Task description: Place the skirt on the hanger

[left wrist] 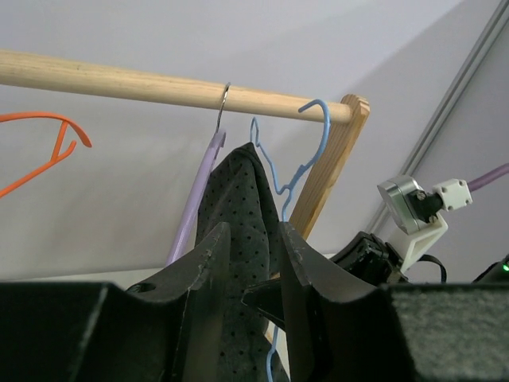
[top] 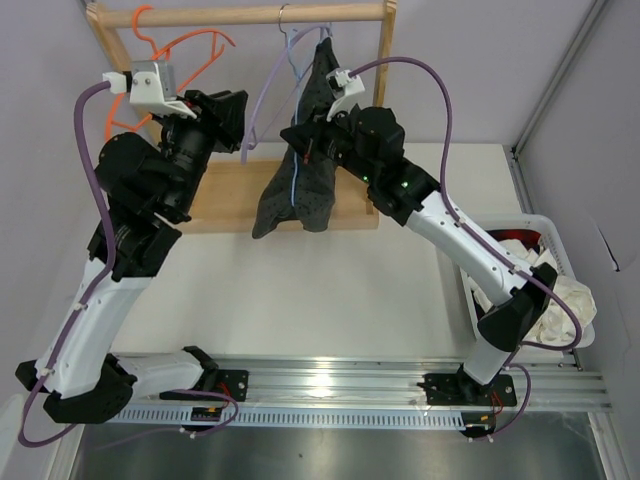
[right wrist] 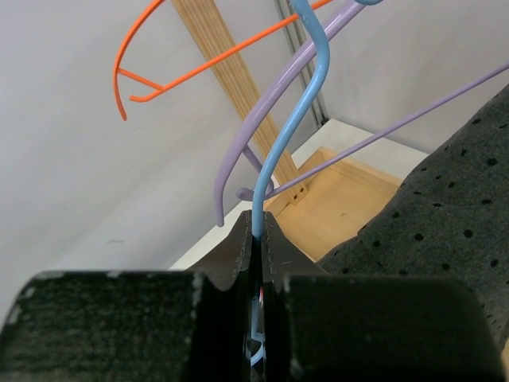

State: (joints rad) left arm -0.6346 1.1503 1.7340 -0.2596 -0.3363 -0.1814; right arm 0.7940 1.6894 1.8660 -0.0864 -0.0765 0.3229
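Note:
The dark grey dotted skirt (top: 305, 190) hangs draped over the light-blue wire hanger (top: 292, 190), just below the wooden rod (top: 250, 14). My right gripper (top: 308, 140) is shut on the blue hanger's wire (right wrist: 280, 151), with the skirt (right wrist: 453, 207) to its right. My left gripper (top: 238, 110) is open just left of the skirt and holds nothing. In the left wrist view the skirt (left wrist: 238, 199) shows beyond the open gripper (left wrist: 250, 231). The blue hook (left wrist: 318, 107) sits at the rod's right end; I cannot tell whether it rests on the rod.
A purple hanger (top: 265, 110) hangs on the rod next to the skirt and an orange hanger (top: 165, 50) hangs at the left. The rack's wooden base (top: 225, 195) lies below. A white basket (top: 545, 222) with white and dark red cloths stands at the right.

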